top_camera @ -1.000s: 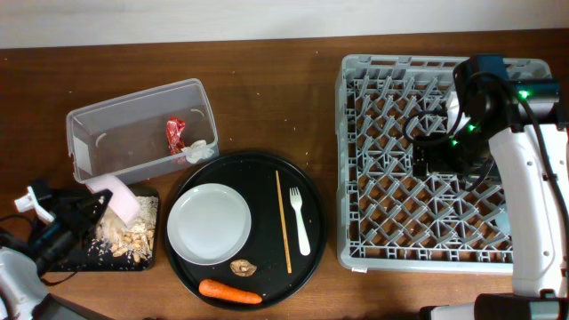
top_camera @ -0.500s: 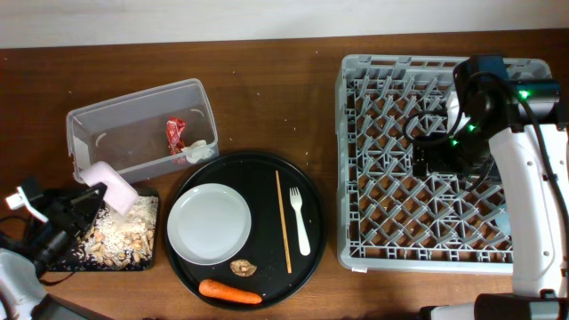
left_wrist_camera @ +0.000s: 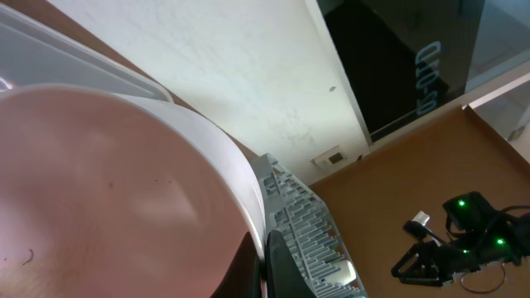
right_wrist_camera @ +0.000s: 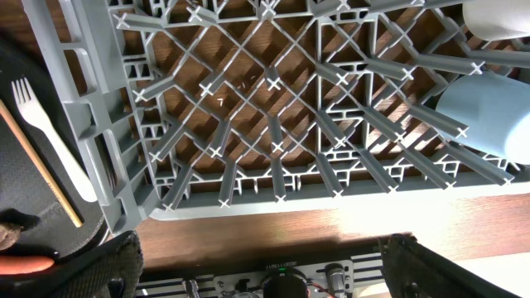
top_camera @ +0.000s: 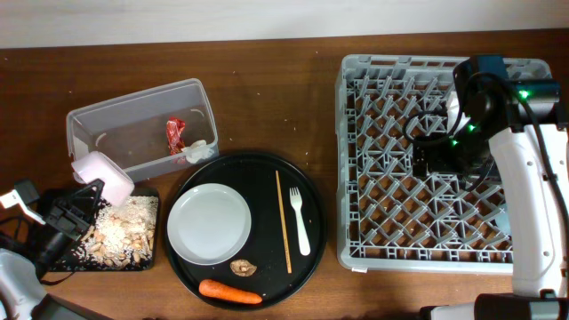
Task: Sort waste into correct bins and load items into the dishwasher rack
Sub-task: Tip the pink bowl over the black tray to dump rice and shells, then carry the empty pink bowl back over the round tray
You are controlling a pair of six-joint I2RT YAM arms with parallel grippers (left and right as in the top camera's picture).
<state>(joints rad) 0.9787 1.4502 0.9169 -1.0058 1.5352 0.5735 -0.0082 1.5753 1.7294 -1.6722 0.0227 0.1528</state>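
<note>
Bowl (top_camera: 100, 174) moved left; only overhead shows scraps (top_camera: 124, 233).

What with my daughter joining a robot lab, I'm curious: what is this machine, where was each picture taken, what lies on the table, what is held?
It is a robot with two arms, each ending in a two-fingered pincer. One picture looks down from above the table; the other two come from cameras on the wrists. The left pincer is shut on a pink bowl, tilted at the edge of a shallow black tray of food scraps. The right pincer hangs open and empty over the grey dishwasher rack, where a light-blue cup sits. A clear tub holds a red wrapper. The round black tray carries a plate, fork, wooden stick, carrot and brown lump.
</note>
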